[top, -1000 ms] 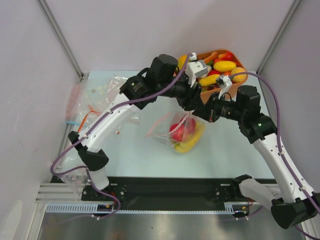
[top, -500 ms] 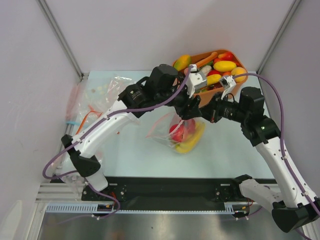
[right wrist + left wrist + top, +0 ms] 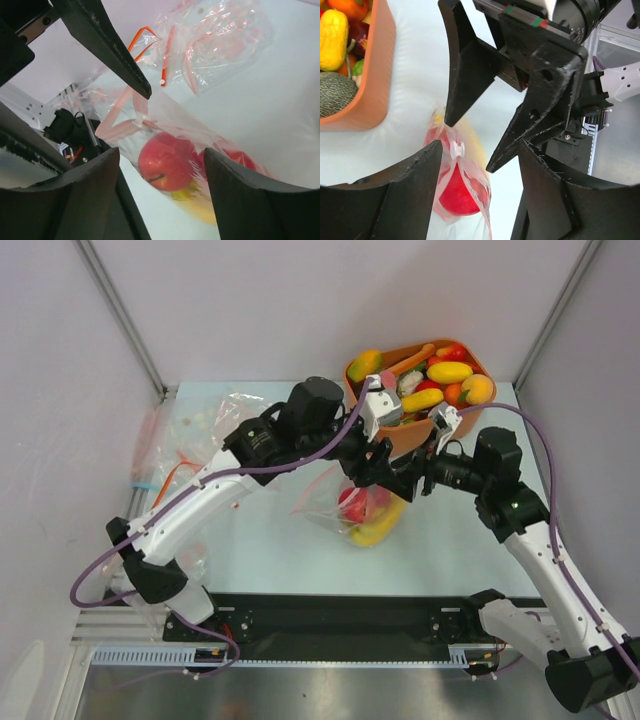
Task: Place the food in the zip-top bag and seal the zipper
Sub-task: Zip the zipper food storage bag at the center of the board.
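Observation:
The zip-top bag point(image 3: 352, 508) lies mid-table with a red apple point(image 3: 166, 160) and a yellow banana point(image 3: 385, 522) inside it. Its pale pink zipper point(image 3: 117, 131) with a white slider point(image 3: 456, 149) stands up at the bag's mouth. My left gripper point(image 3: 376, 468) hangs open just above that mouth, the slider close to its left finger point(image 3: 395, 200). Facing it from the right, my right gripper point(image 3: 402, 485) is open over the bag, holding nothing. More food point(image 3: 449, 372) fills the orange tub point(image 3: 412, 438) behind both grippers.
Other clear bags point(image 3: 200, 430) with orange-red strips lie crumpled at the back left, also seen in the right wrist view as spare bags point(image 3: 220, 40). The tub's wall point(image 3: 367, 90) stands close behind the left gripper. White walls enclose the table.
My right gripper has opened and let go of the bag's edge. My left gripper has come down from the tub toward the bag and opened wider.

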Available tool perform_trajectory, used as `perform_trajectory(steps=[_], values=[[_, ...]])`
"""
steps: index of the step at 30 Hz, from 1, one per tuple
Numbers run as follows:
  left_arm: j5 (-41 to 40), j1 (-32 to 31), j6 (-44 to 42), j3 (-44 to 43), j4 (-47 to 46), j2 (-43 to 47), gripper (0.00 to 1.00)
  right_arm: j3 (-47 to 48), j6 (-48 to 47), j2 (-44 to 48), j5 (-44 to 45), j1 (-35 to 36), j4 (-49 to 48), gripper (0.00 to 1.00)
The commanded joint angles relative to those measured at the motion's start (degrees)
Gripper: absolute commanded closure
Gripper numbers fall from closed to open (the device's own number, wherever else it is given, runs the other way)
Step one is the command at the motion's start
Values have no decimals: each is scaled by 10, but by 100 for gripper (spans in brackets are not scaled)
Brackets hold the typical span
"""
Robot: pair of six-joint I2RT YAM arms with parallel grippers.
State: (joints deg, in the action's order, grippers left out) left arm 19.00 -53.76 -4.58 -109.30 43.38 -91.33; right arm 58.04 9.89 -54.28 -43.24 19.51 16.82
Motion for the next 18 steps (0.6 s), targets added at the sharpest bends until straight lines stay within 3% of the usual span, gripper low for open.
perform_trajectory(steps=[1,4,11,18], values=[[-12,3,13,36,-39,47,33,-50,-63,41,-17,2,-107,25],[-7,14,25,71,-63,69,34,-85,-82,23,-46,-6,-185,23],[20,49,27,106,-76,106,34,-100,-147,-30,-81,-18,-240,23],[41,91,35,137,-71,100,37,-94,-143,-90,-90,-26,-318,23]])
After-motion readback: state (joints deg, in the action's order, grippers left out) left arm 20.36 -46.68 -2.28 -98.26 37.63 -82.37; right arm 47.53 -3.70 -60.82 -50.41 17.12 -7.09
